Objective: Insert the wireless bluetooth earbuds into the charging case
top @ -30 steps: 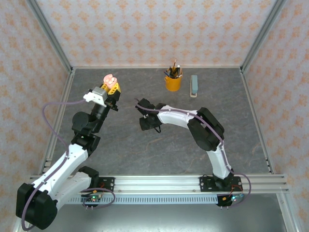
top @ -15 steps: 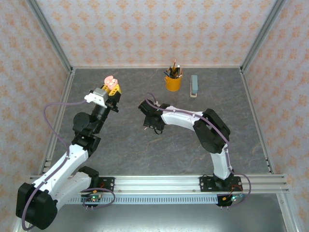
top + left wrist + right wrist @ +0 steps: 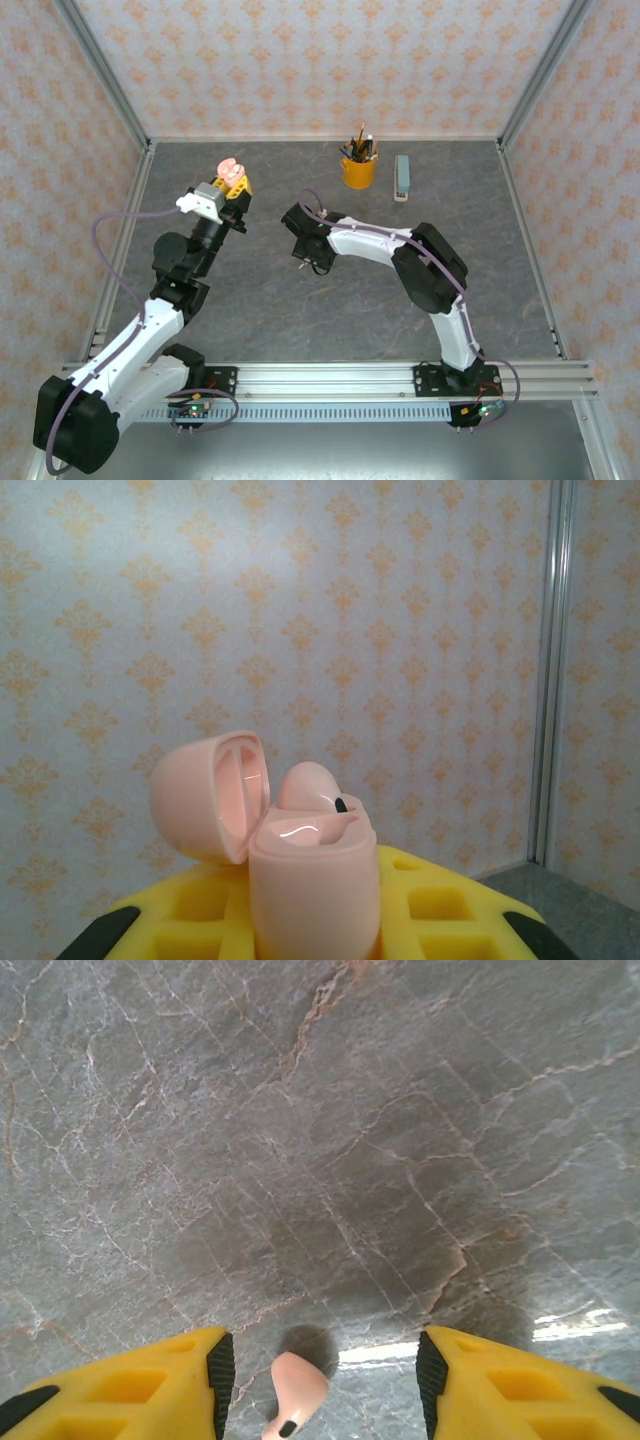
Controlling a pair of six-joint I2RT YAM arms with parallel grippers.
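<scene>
We've nudged the right gripper (image 3: 320, 1362) back a touch, right of the charging case (image 3: 305, 865). Its jaws stand apart, straddling the loose pink earbud (image 3: 294, 1382), not yet gripping. Meanwhile the left gripper (image 3: 234, 184) clamps the open case, ready.

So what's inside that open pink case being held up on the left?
One pale pink earbud sits in the pink case, rounded head poking out. Its stem is hidden inside, and the case's front wall covers the rest of the interior.
</scene>
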